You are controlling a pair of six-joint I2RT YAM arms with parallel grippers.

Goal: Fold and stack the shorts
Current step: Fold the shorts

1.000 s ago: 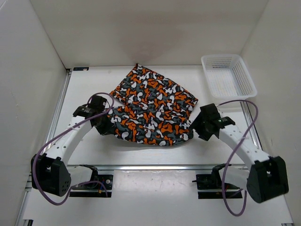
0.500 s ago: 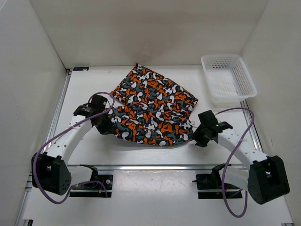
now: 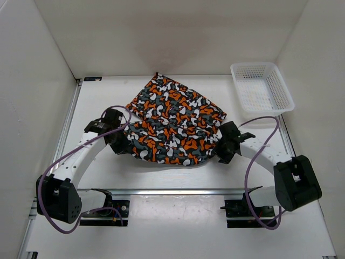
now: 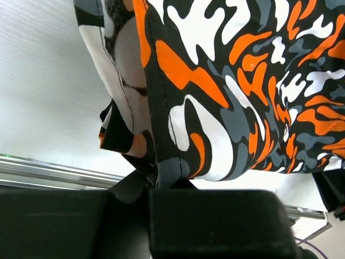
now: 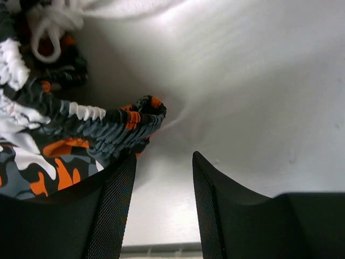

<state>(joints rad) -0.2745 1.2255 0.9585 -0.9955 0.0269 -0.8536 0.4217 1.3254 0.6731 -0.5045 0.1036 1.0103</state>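
- The shorts lie left of the basket, long axis crosswise, with the waistband apparently on the basket's side.
- The left gripper clamps their opposite edge.
- The right gripper, jaws apart and empty, has moved in to the waistband.

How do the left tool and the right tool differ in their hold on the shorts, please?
The left tool is shut on an edge of the shorts, while the right tool stands open, gripping nothing. The left tool is at the cloth's left side; the right tool is at its right, by the gathered waistband. The left one is raised and the right one low, both at the shorts' near edge.
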